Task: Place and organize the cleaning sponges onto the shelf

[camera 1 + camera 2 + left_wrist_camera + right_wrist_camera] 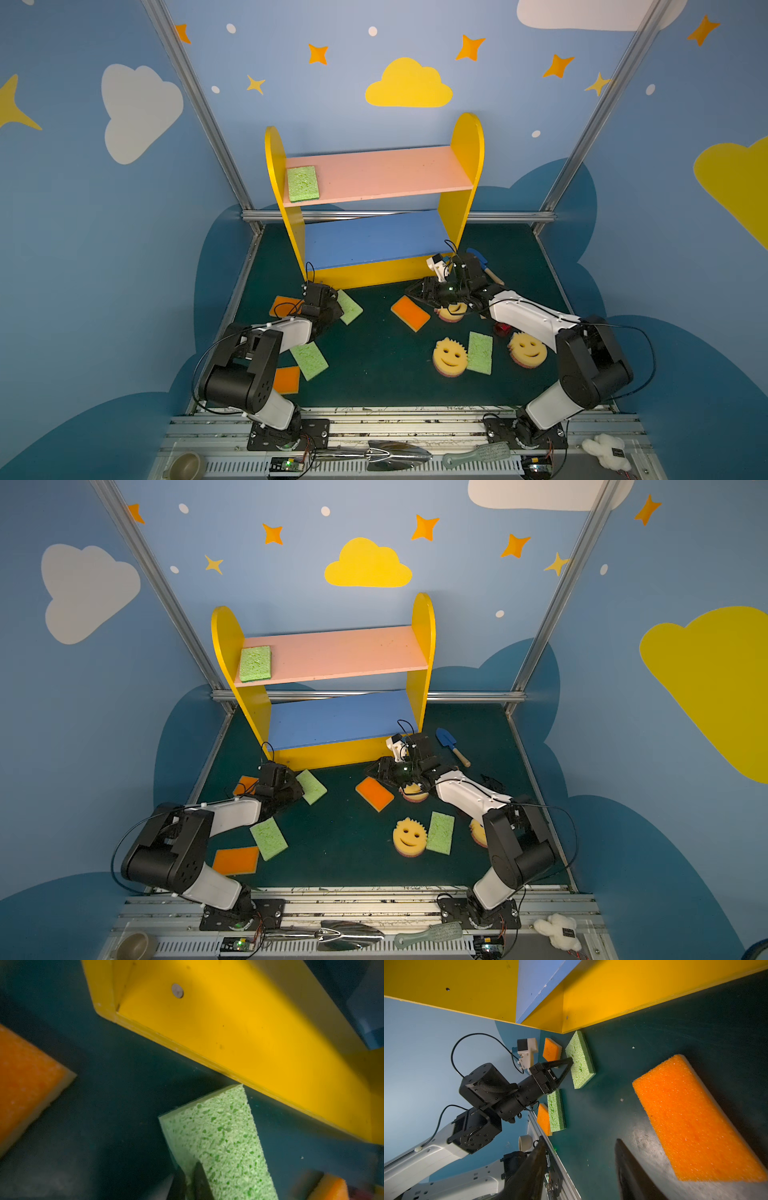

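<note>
A robot test cell dressed as a child's playroom is shown: blue wall panels [83, 249] printed with a yellow cloud [409, 85] and orange stars [318, 54] are held in a bare aluminium profile frame [198, 104], and a dark green mat [374, 374] is laid as the floor. A left arm [291, 330] and a right arm [528, 313] are bolted to a slotted aluminium rail [415, 426] along the front, where a circuit board [286, 464] is left exposed. A small painted shelf [467, 137] is set against the back.
</note>
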